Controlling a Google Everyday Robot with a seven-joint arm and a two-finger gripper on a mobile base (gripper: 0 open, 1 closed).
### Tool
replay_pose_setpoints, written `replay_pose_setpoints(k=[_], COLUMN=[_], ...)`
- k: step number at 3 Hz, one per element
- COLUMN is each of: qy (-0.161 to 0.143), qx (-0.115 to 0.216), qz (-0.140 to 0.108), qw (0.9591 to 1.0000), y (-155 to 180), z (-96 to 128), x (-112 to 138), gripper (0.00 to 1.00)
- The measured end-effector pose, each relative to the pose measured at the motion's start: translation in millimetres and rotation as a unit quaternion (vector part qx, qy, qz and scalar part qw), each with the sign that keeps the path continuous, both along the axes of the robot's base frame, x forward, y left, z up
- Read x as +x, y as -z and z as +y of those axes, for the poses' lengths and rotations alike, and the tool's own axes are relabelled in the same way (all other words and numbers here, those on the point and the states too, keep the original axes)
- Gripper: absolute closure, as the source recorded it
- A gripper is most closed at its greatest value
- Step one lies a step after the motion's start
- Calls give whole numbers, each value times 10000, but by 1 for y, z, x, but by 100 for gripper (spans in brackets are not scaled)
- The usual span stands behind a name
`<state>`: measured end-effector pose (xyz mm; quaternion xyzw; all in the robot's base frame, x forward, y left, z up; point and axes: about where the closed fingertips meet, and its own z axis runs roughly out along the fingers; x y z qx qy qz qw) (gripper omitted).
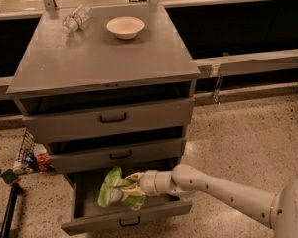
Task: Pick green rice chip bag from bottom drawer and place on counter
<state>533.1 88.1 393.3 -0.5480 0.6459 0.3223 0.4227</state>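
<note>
The green rice chip bag [111,188] is a crinkly light-green bag standing tilted in the open bottom drawer [89,221], its top near the middle drawer's front. My gripper [129,184] reaches into the drawer from the right on a white arm, and its fingers [133,176] close on the bag's right side. The grey counter [89,58] tops the cabinet above. The bag's lower part is in view above the drawer front.
A white bowl [125,27] and a clear plastic bottle [74,19] lie at the back of the counter. The two upper drawers stand slightly open. A wire basket with small items [27,157] sits on the floor at the left. The speckled floor extends to the right.
</note>
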Motion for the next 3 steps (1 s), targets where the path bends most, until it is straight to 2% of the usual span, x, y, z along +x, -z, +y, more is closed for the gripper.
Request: replay_pose_setpoints(k=[1, 2, 3], qy=[-335, -630, -930], qx=[504, 824, 929], qz=[76, 123, 204], qw=[9981, 9945, 9911], y=[-41, -60, -67], z=[-21, -38, -38], x=[-7, 8, -4], gripper=[100, 100, 100])
